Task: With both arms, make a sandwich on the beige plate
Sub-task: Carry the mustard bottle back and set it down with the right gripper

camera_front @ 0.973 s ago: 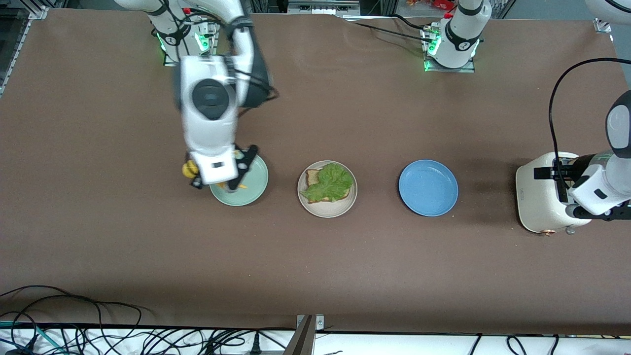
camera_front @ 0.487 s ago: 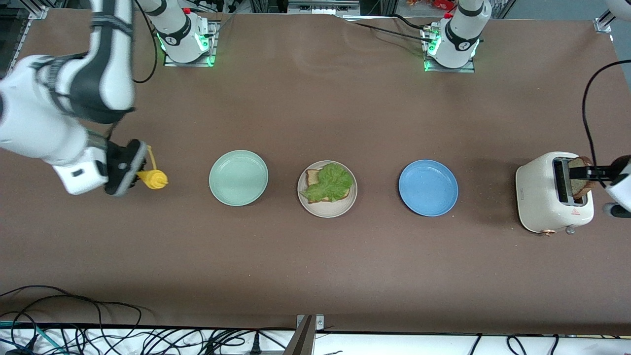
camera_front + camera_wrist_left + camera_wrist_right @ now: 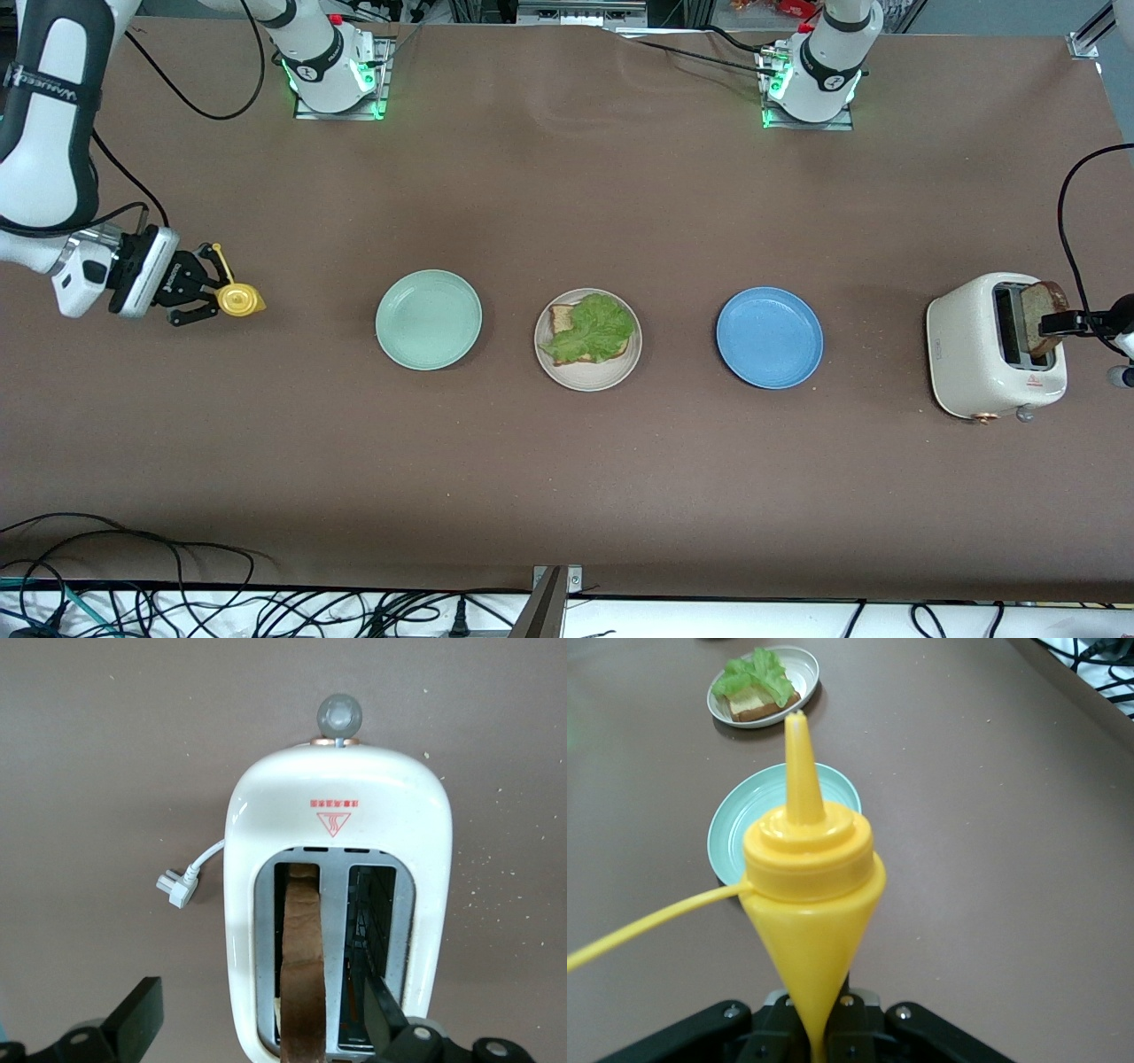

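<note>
Saw the round pale beige plate [image 3: 586,380] at the middle of the brown table [image 3: 567,461], between a round mint-green plate [image 3: 429,319] toward the right arm's end and a round blue plate [image 3: 769,337] toward the left arm's end, all three apart in one row. Noted on the beige plate one square brown-crusted bread slice [image 3: 561,317] with a ruffled green lettuce leaf [image 3: 594,330] laid over it, uncovered on top; no more of the sandwich than that.

Found the right gripper [image 3: 190,285] near the right arm's end of the table, well apart from the mint-green plate, pinching a yellow plastic squeeze bottle [image 3: 237,299] by its narrow base. Saw, from the right wrist, the bottle's pointed nozzle [image 3: 799,771] aimed toward the mint-green plate [image 3: 833,797], with the beige plate [image 3: 802,669] and its lettuce [image 3: 753,672] farther along the same line. Could not tell whether the bottle touched the table.

Found the left gripper [image 3: 1067,321] over a white two-slot toaster [image 3: 974,354] at the left arm's end of the table. Saw a second tan bread slice [image 3: 1036,315] standing upright in one slot, partly raised above the toaster's top. From the left wrist, saw the black fingers [image 3: 137,1019] spread wide either side of that slice [image 3: 301,966], neither one pressed against it, over the toaster [image 3: 337,797]. Noted the toaster's white plug [image 3: 177,888] lying loose on the table beside it.
</note>
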Tool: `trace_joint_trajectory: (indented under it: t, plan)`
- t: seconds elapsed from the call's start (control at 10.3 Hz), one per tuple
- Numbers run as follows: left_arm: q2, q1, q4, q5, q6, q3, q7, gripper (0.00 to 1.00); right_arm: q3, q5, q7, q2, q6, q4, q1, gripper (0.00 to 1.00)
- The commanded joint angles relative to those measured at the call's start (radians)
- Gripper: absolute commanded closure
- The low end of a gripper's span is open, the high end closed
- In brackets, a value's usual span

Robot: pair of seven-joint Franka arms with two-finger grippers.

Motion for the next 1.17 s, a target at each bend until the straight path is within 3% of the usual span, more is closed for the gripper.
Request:
trace_joint_trajectory:
  t: [0.0,0.1,0.19,0.39,0.49,0.78,1.07]
  plan:
    - [-0.035,0.01,-0.051,-0.025,0.014,-0.012,0.02,0.12,-0.012,0.105,-0.21,-0.033,-0.038,-0.12,-0.046,1.0]
    - [-0.039,0.01,-0.061,-0.029,0.005,-0.01,0.02,0.7,-0.009,0.107,-0.247,-0.019,-0.07,-0.129,-0.076,1.0]
    - [-0.039,0.008,-0.072,-0.021,-0.007,-0.01,0.024,1.0,-0.001,0.121,-0.299,-0.002,-0.09,-0.137,-0.107,1.0]
    - [-0.037,0.007,-0.046,-0.009,-0.018,-0.007,0.099,1.0,0.051,0.188,-0.399,0.047,-0.111,-0.157,-0.162,1.0]
    - [-0.037,0.005,-0.04,-0.009,-0.027,-0.007,0.101,1.0,0.109,0.222,-0.446,0.076,-0.136,-0.157,-0.231,1.0]
    - [-0.031,-0.006,0.015,-0.006,-0.092,-0.007,0.102,1.0,0.377,0.326,-0.583,0.164,-0.22,-0.147,-0.516,1.0]
    - [-0.025,-0.048,0.164,-0.012,-0.229,-0.015,0.106,1.0,0.395,0.333,-0.614,0.179,-0.224,-0.14,-0.538,1.0]
